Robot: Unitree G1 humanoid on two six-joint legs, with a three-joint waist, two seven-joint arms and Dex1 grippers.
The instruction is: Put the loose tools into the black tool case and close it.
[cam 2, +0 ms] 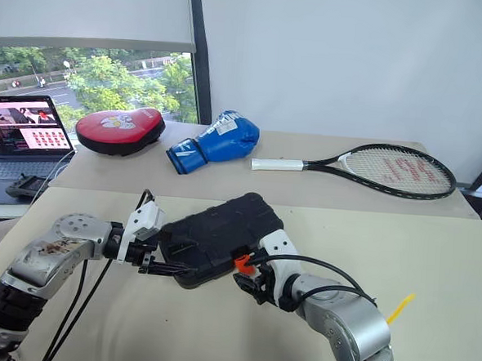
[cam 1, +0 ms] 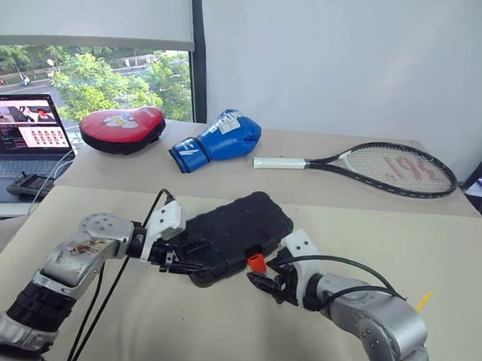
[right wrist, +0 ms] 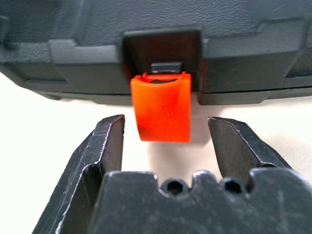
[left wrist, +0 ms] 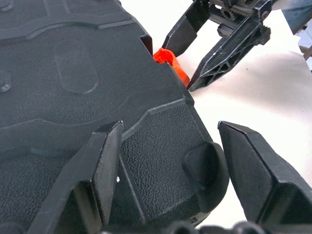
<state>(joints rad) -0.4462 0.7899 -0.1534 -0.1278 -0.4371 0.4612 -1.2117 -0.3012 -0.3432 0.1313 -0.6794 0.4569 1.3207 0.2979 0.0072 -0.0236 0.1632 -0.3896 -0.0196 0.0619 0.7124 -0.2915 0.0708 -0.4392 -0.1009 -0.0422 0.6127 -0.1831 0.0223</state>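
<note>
— How is the black tool case (cam 1: 237, 236) placed on the worktop (cam 1: 432, 266)?

— It is seen lying shut and flat, its long axis running from the near left to the far right. At its near-left corner the left pincer (cam 1: 181, 257) is spread open, one finger over the textured lid, the other beside the corner; nothing is gripped.

— And the orange latch (right wrist: 162, 107)?

— It is found on the near long edge, hanging unfastened, directly ahead of the right pincer (right wrist: 165, 141). That pincer is held open, a finger on either side of the latch, not yet touching. The right arm is judged nearer for pressing it home.
</note>
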